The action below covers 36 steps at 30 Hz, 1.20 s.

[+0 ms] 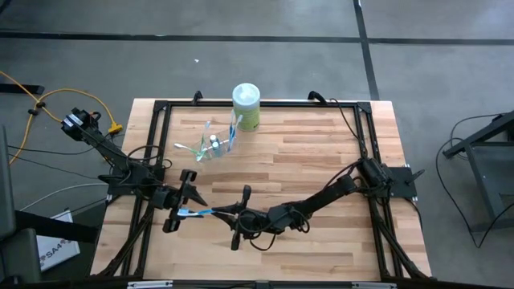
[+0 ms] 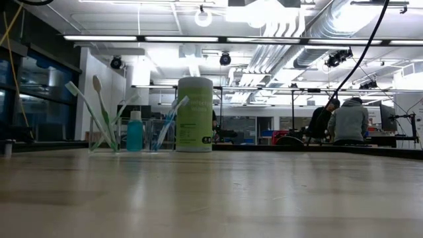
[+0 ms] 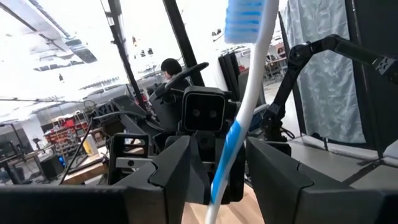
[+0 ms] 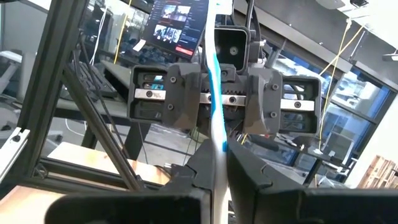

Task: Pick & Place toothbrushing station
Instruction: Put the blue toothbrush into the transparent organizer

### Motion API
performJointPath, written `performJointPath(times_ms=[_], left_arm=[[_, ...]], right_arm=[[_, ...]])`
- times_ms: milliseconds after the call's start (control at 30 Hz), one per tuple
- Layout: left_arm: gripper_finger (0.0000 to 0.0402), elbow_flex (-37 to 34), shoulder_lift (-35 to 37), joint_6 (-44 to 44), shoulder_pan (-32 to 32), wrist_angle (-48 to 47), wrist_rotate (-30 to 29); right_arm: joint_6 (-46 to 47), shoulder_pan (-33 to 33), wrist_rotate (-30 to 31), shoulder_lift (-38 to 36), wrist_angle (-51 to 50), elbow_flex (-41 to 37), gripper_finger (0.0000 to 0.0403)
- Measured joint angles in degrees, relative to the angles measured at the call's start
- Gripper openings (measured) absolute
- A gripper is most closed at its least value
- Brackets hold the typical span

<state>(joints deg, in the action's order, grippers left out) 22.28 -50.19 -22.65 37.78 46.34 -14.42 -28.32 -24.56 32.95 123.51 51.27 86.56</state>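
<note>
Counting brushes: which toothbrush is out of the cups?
The white toothbrush with blue accents, held by the right gripper; others stand in clear cups.

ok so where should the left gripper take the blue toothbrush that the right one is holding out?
Probably on the blue-striped mid handle of the toothbrush, below the bristle head. The right gripper is shut on the tail end, so that stretch is free. It already lies between the open fingers of the left gripper, facing the right one end-on; closing there needs no new approach.

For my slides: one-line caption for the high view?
Right gripper and left gripper meet over a blue-and-white toothbrush, away from the clear cups.
</note>
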Motion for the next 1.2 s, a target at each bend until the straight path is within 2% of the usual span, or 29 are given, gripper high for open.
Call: performJointPath(times_ms=[600,1200], left_arm=[[0.0135,0.0,0.0,0.2,-0.5,0.5,1.2],[0.0102,0.0,0.0,0.3,-0.5,0.3,0.7]], right_arm=[[1.3,1.4,-1.6,0.0,-0.9,0.0,0.0014],[-1.9,0.4,1.8,0.0,0.0,0.0,0.0014]])
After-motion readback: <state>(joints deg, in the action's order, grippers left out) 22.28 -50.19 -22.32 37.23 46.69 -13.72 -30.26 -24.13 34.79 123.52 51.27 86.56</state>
